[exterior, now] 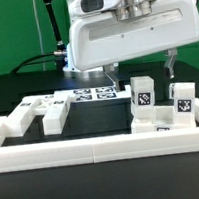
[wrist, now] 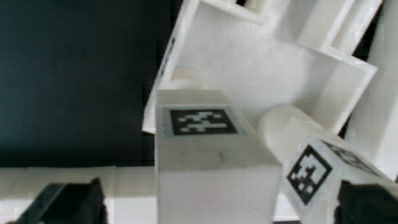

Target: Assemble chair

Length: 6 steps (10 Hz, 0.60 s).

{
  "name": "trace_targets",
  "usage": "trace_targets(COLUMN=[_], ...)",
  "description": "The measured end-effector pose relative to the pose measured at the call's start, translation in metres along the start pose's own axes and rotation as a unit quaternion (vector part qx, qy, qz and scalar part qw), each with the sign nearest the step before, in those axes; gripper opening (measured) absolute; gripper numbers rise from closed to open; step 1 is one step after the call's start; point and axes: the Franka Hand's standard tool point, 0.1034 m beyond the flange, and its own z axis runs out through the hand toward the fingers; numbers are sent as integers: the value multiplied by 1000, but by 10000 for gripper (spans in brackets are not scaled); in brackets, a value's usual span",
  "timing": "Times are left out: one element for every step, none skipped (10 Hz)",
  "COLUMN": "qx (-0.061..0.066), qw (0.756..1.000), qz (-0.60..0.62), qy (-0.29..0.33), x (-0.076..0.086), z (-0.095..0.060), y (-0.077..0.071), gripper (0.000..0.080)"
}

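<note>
The end effector point(exterior: 142, 74) hangs wide open, holding nothing; the upright chair block point(exterior: 142, 95) stands at its six o'clock in the exterior view (long axis vertical, seemingly inside its span, untouched); a second block point(exterior: 181, 99) sits at that one's three o'clock on the same white base piece.

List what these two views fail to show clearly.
Exterior view: tags on the upright chair parts are too small to read.
Exterior view: the arm's white housing covers the table behind it.
Wrist view: the tagged chair part runs off the frame's edges, so its full shape is unknown.
</note>
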Motion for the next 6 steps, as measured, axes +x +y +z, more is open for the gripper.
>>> trace_targets(qx=[-5, -23, -36, -40, -40, -39], qw=[1000, 1000, 999, 999, 999, 999], qz=[11, 13, 2, -4, -5, -6], qy=[-2, -3, 0, 4, 5, 4], x=[0, 2, 4, 5, 6, 5], z=[0, -1, -2, -2, -2, -1], y=[5, 9, 9, 6, 6, 6], gripper=[649, 649, 649, 649, 649, 649])
